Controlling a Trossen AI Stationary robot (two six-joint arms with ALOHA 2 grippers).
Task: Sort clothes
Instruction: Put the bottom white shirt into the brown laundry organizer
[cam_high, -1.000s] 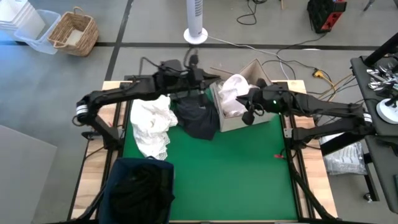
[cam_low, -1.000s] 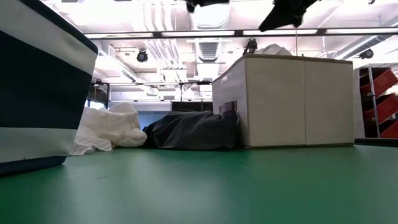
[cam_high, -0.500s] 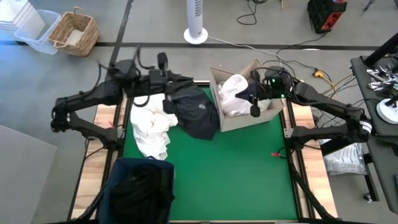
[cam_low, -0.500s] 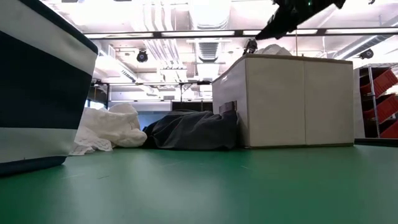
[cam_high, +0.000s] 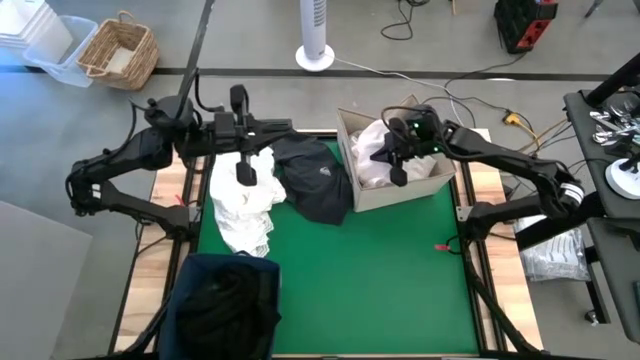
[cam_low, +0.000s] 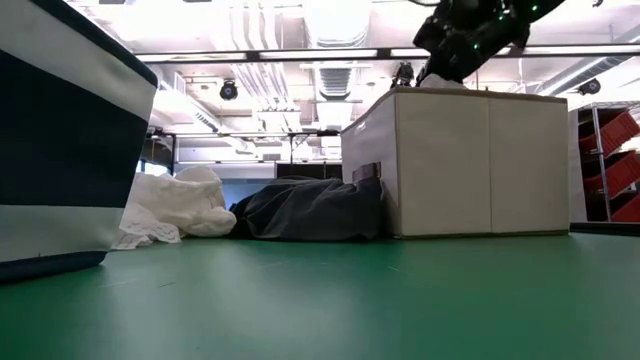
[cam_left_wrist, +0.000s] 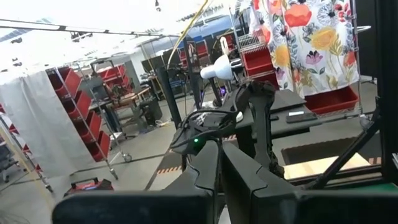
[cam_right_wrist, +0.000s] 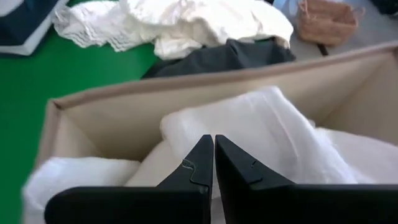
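Note:
White clothes (cam_high: 243, 205) lie heaped on the green mat at the far left. A dark garment (cam_high: 316, 182) lies beside them against the cardboard box (cam_high: 400, 190). More white clothes (cam_right_wrist: 267, 124) fill the box. My right gripper (cam_right_wrist: 214, 146) is shut and slants down just over those boxed clothes, with nothing between its fingers; it shows in the low view as my right gripper (cam_low: 432, 62) above the box top. My left gripper (cam_high: 288, 126) is shut and empty, level, high over the mat's far left.
A navy fabric bin (cam_high: 225, 305) with dark cloth inside stands at the near left corner; in the low view the bin (cam_low: 60, 140) fills the left side. The middle and near right of the green mat (cam_high: 390, 280) lie bare. A wicker basket (cam_high: 120, 50) sits on the floor beyond.
My left gripper has drawn back from beside the box toward the table's left edge and has risen. My right gripper has stayed over the box, turned, and sunk toward the white clothes inside. The clothes on the mat have not moved.

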